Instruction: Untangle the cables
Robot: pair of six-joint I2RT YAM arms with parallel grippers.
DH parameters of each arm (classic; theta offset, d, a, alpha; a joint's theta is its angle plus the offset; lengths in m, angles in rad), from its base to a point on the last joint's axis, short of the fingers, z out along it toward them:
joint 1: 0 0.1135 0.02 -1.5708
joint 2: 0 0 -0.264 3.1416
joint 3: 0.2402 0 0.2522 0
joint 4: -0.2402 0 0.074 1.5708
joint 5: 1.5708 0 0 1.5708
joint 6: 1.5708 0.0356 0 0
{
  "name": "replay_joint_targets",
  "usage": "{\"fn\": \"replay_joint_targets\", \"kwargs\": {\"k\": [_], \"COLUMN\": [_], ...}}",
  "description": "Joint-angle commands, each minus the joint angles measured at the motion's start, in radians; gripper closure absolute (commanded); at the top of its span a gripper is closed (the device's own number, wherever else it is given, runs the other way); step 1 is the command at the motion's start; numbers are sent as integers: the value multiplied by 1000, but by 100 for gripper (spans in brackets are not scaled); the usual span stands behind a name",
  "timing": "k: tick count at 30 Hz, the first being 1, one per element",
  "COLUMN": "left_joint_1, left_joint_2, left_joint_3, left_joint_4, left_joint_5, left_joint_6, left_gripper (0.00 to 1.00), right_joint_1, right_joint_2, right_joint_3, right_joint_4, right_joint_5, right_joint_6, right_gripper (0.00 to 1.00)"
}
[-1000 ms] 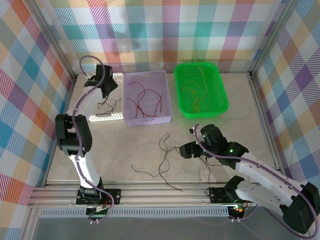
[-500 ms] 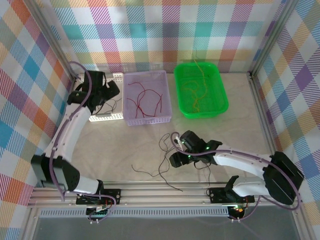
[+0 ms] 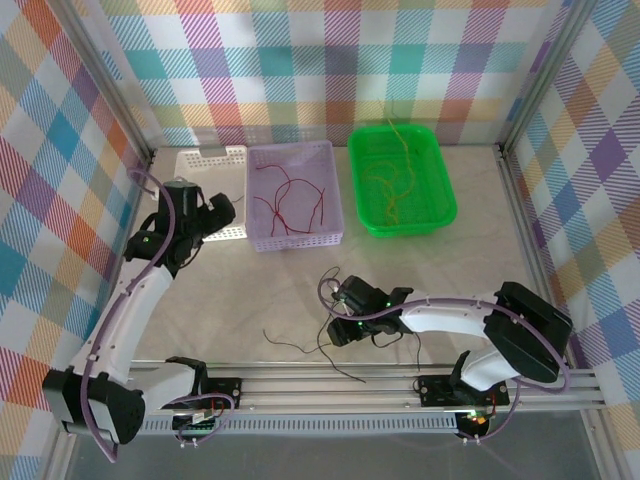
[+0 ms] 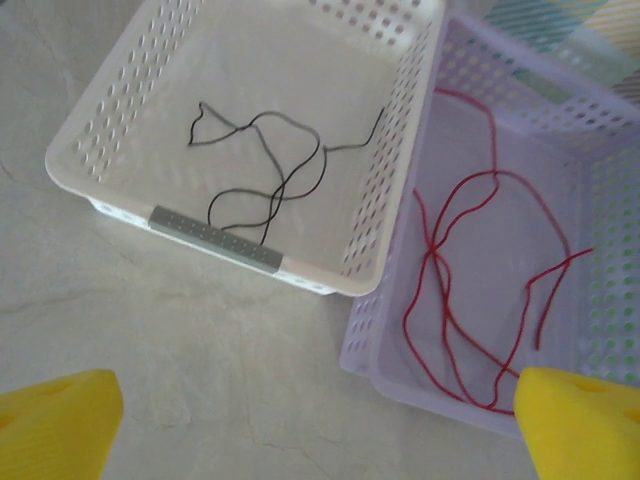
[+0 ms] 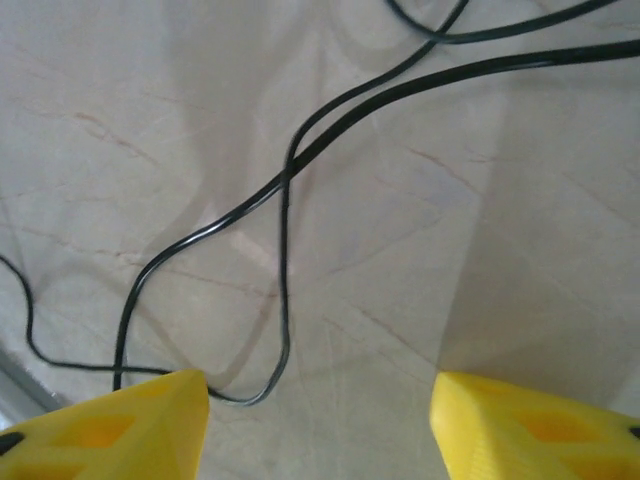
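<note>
Top external: right gripper (image 3: pixel 338 322), spread, has slid left over thin black cables (image 5: pixel 284 240) below the lilac perforated plastic basket (image 3: pixel 298 242); left gripper (image 3: pixel 222 210), wide apart, has retreated left of it.

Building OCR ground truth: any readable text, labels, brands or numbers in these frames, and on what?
None readable.
Grey strip on the white basket: no legible print.
Lilac basket, green tray: no markings seen.

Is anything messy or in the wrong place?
Yes: a few black cables lie tangled on the table, while one black cable already sits in the white basket. An orange-yellow cable pokes over the far rim of the green tray.
</note>
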Motion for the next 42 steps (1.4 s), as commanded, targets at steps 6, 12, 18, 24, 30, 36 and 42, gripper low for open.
{"fn": "replay_joint_targets", "kwargs": {"k": [6,12,18,24,30,36,42], "left_joint_1": [-8,-8,-17,-86,-130,-179,-239], "left_joint_2": [-37,-32,-30,-21,-44,-104,-208], "left_joint_3": [-21,-18,-17,32,57,-6,-129], "left_joint_4": [50,51,57,22,-18,57,355], "left_joint_5": [-10,-4,24,41,116,253,450], "left_joint_6": [31,38,22,8,-47,-146,-246], "left_gripper": [0,0,0,0,1,1,0], "right_joint_1": [16,16,13,9,-6,-59,-130], "right_joint_2": [127,114,-43,-201,-315,-309,-276], "right_joint_3": [20,41,97,192,405,644,810], "right_joint_4": [115,91,-38,-172,-336,-442,-479], "right_joint_5": [-33,-18,34,75,97,45,-78], "right_joint_6": [21,9,-53,-122,-241,-361,-412], "right_gripper": [65,90,100,100,100,100,100]}}
